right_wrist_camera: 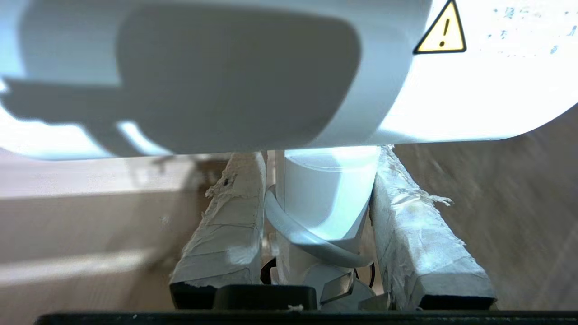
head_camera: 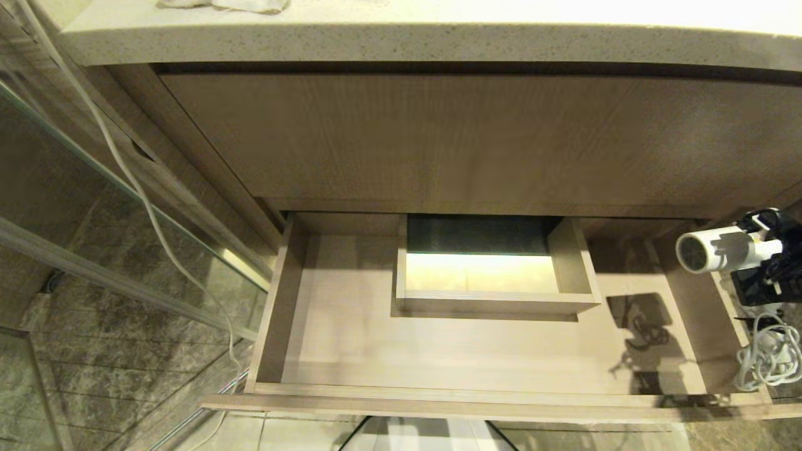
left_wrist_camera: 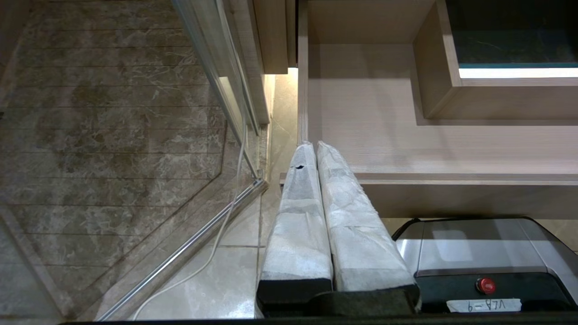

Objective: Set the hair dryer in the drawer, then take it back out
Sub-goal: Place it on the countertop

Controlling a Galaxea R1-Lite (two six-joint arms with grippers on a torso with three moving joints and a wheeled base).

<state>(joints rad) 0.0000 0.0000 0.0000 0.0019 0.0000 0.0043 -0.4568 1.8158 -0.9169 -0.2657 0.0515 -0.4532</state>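
Observation:
The white hair dryer [head_camera: 720, 250] hangs above the right end of the open drawer [head_camera: 438, 351], its dark grille facing left. My right gripper [head_camera: 763, 249] is shut on its handle. In the right wrist view the taped fingers [right_wrist_camera: 226, 234] clamp the handle [right_wrist_camera: 329, 194] under the barrel [right_wrist_camera: 226, 67], and the right gripper [right_wrist_camera: 316, 153] shows wood beneath it. The bundled pale cord [head_camera: 767, 357] dangles below, by the drawer's right wall. The drawer floor holds only shadows. My left gripper [left_wrist_camera: 315, 146] is parked, shut and empty, near the drawer's left front corner [left_wrist_camera: 302, 176].
A boxed cut-out [head_camera: 495, 300] stands at the drawer's mid-back. Above is a taller wood-grain panel [head_camera: 476, 138] under a stone countertop [head_camera: 401, 37] with a cloth [head_camera: 225, 5]. A glass shower door [head_camera: 94, 207] and white cable [head_camera: 144, 200] are on the left. My base [left_wrist_camera: 487, 262] sits below the drawer front.

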